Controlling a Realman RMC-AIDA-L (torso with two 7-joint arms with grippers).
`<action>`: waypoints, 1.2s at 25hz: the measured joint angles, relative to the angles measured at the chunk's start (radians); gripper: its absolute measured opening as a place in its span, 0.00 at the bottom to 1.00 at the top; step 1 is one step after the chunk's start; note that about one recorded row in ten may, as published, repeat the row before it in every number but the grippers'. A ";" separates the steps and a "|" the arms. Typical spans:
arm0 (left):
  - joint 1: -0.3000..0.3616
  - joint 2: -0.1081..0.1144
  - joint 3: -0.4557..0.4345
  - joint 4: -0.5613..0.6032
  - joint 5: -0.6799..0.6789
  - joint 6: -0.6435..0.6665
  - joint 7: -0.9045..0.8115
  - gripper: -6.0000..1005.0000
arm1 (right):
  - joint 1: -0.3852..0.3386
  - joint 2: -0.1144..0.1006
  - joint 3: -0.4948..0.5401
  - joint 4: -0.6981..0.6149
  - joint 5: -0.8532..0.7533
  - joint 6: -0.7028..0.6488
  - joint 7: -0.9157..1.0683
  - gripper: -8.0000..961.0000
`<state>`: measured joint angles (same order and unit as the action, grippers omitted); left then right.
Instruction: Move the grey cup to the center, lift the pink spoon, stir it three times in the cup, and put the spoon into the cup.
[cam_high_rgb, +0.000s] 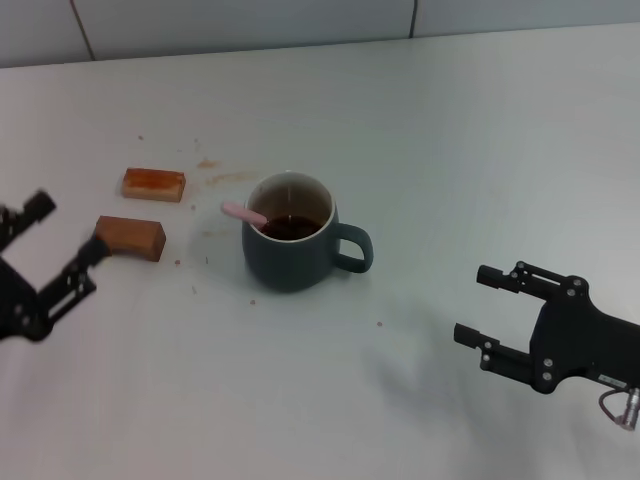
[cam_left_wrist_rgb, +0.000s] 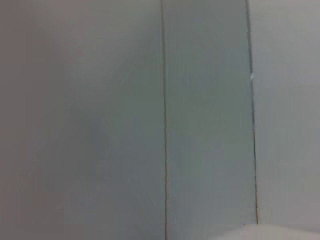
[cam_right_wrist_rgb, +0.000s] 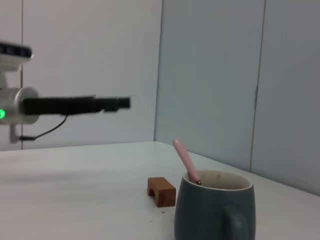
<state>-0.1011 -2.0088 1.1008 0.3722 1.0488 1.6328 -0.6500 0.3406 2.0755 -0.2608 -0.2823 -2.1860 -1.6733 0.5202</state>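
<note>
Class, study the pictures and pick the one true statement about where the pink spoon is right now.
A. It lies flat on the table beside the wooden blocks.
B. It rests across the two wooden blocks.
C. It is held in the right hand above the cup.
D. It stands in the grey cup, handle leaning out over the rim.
D: the pink spoon sits in the grey cup, its handle sticking out over the rim, with both hands away from it.
</note>
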 joint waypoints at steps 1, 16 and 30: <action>0.000 0.004 0.002 -0.021 0.008 0.001 0.000 0.72 | -0.001 0.000 0.000 0.000 0.000 0.000 0.000 0.71; 0.035 0.007 0.008 -0.097 0.208 0.014 0.101 0.72 | -0.011 -0.002 0.000 -0.002 0.000 -0.020 0.006 0.71; 0.028 0.002 0.006 -0.100 0.217 0.005 0.137 0.72 | -0.018 -0.002 0.000 -0.002 0.000 -0.024 0.018 0.71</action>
<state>-0.0732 -2.0064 1.1072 0.2721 1.2658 1.6381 -0.5135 0.3229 2.0739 -0.2608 -0.2838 -2.1859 -1.6971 0.5381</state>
